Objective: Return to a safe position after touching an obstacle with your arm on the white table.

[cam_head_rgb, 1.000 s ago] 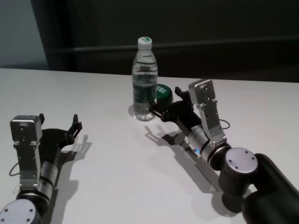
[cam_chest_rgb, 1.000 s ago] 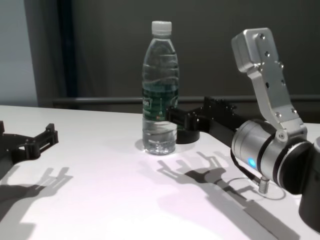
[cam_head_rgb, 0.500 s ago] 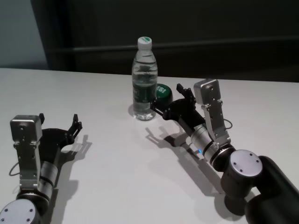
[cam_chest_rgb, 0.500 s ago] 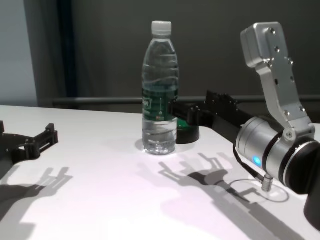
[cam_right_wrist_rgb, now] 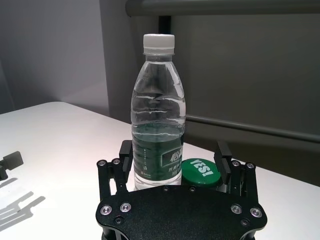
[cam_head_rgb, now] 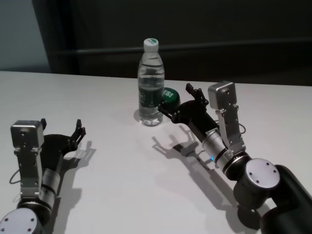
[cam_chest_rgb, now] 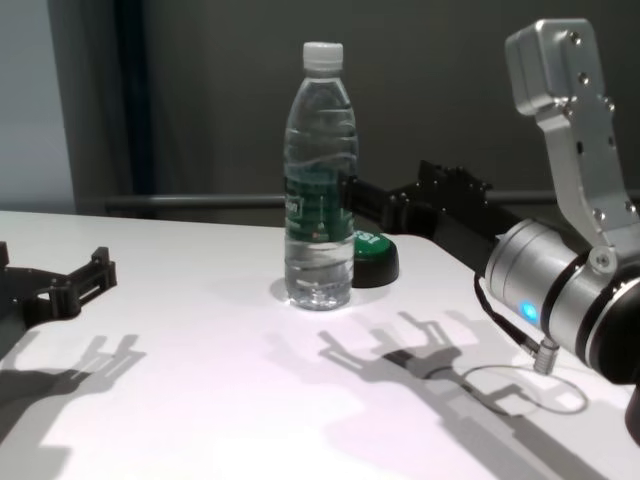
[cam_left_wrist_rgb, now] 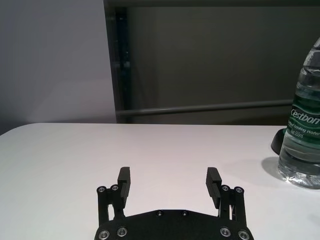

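Observation:
The obstacle, a clear water bottle with a white cap and green label, stands upright on the white table. My right gripper hovers open just right of the bottle at label height, with nothing between its fingers. Its nearer finger is close beside the bottle; I cannot tell whether they touch. My left gripper rests open low over the table at the near left, far from the bottle.
A green round button on a dark base sits right behind the bottle, under the right gripper's fingers. A dark wall and rail run behind the table's far edge. A thin cable loops in the air by the right wrist.
My right arm has risen and drawn back to the right, so its finger has slid up and slightly away from the bottle. Bottle and left arm have not moved.

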